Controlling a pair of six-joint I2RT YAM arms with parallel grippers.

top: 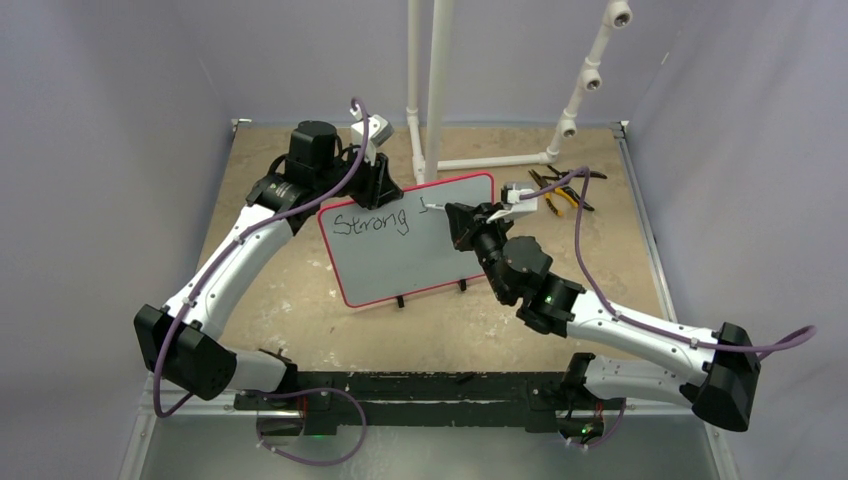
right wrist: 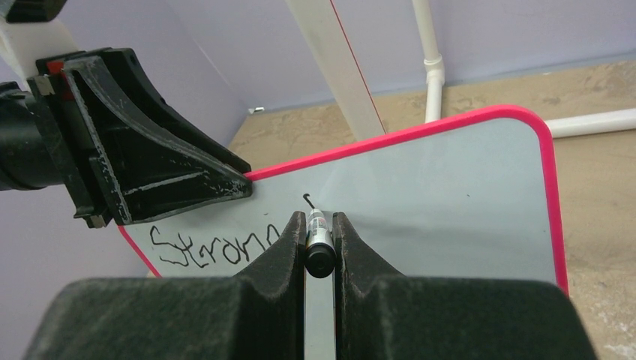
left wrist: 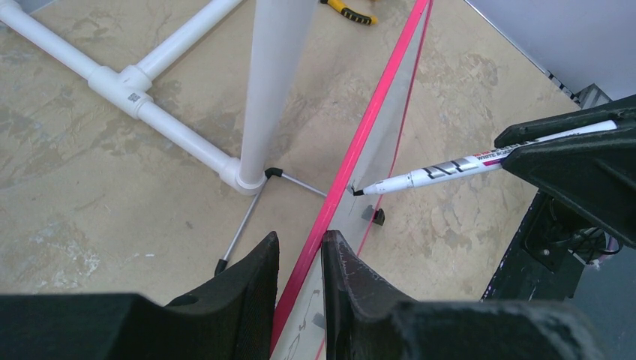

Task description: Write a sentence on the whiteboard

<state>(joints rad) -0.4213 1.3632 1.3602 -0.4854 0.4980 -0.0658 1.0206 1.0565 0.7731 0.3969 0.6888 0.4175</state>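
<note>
This board (top: 410,255) looks light and tippy, so left gripper (left wrist: 301,241) pinches its top edge; right gripper (right wrist: 320,223) clamps the marker (left wrist: 450,168).

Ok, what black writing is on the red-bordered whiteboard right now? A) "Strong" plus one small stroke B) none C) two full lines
A: the red-bordered grey-white whiteboard carries just the black handwritten word "Strong" and a short stroke at the tip of the white marker pen in the right claw.

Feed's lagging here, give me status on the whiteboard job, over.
Left gripper clamped on whiteboard top edge. Right gripper shut on marker, tip at board right of "Strong". Sentence unfinished. Nothing blocking.
</note>
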